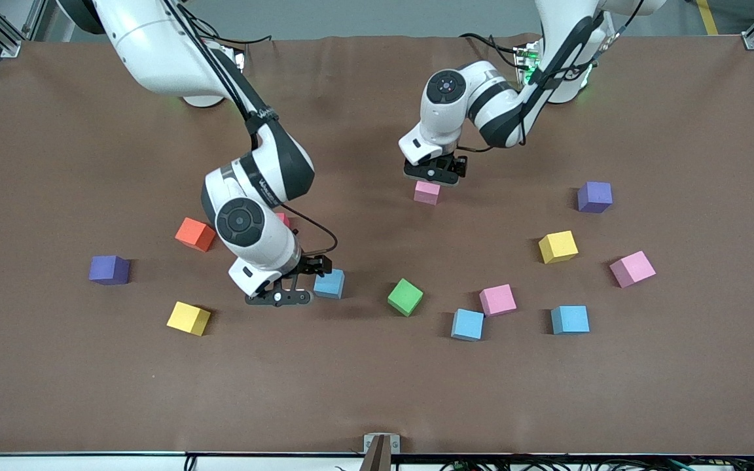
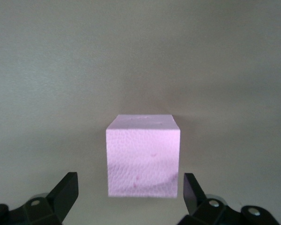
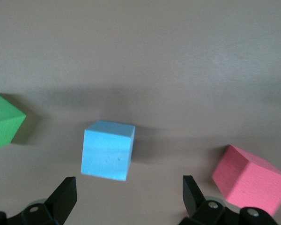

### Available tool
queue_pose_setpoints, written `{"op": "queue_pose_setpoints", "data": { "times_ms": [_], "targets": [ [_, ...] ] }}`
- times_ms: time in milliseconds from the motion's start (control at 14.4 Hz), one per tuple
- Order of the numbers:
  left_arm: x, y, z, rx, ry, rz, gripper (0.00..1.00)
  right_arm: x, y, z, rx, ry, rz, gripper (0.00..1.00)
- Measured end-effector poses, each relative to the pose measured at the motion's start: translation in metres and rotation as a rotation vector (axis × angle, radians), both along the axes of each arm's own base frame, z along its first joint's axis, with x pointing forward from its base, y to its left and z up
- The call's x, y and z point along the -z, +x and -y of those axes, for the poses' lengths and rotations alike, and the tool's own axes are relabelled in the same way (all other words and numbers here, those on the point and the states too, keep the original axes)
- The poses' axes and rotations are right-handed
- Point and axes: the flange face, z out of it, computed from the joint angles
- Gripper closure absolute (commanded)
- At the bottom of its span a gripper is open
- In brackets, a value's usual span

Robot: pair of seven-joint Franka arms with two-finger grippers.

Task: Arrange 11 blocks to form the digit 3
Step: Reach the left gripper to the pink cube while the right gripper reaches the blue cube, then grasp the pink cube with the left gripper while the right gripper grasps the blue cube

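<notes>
Status: early. No part of the digit 3 is built; no two blocks touch, so every row and joining cube is still to be laid.

Landmark: the green block (image 1: 405, 296), toward the camera's edge of the scatter.

Left gripper (image 1: 434, 181): low over a pink block (image 1: 427, 192), which sits on the table (image 1: 377, 392) farther from the camera than the green block. In the left wrist view the fingers (image 2: 63, 192) stand spread, one at each side of the pink block (image 2: 143, 157), with a gap on both sides; nothing is pinched.

Right gripper (image 1: 293, 288): well above the table, near a blue block (image 1: 329, 284), which sits beside the green block toward the right arm's end. Its jaws are spread and empty; the right wrist view shows the blue block (image 3: 107, 149) ahead of the fingers (image 3: 61, 197), not between them, with a red block (image 3: 250, 180) near it.

Other blocks:
- Toward the left arm's end of the green block: a second pink block (image 1: 498, 299), two more blue blocks (image 1: 467, 324) (image 1: 570, 319), a yellow block (image 1: 557, 246), a third pink block (image 1: 632, 269).
- Toward the right arm's end: an orange block (image 1: 195, 234) and a second yellow block (image 1: 188, 318).
- Two purple cubes (image 1: 109, 269) (image 1: 594, 197) lie at the outer ends.

Judgement: both arms stand ready for a first pick, the left better aligned.
</notes>
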Motion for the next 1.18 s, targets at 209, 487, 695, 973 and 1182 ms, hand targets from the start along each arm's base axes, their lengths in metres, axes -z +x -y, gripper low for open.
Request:
{"op": "queue_pose_setpoints", "data": {
  "times_ms": [209,487,695,973,1182],
  "targets": [
    [0.018,0.0,0.002,-0.016,-0.013,-0.022,0.11,0.018,0.003,-0.002,0.029,0.005,0.003,0.0],
    [0.024,0.004,0.006,-0.032,-0.021,-0.034,0.6,0.04,0.0,-0.018,0.042,0.017,0.022,0.0],
    [0.016,0.013,0.018,-0.116,-0.044,-0.019,0.62,0.055,-0.009,-0.038,0.046,0.025,0.035,0.0],
    [-0.009,-0.002,0.072,-0.218,-0.037,-0.004,0.64,0.068,-0.01,-0.041,0.044,0.02,0.03,0.0],
    [-0.016,-0.011,0.108,-0.275,-0.059,-0.009,0.64,0.067,-0.005,-0.038,0.049,0.018,0.039,0.0]
  ]
}}
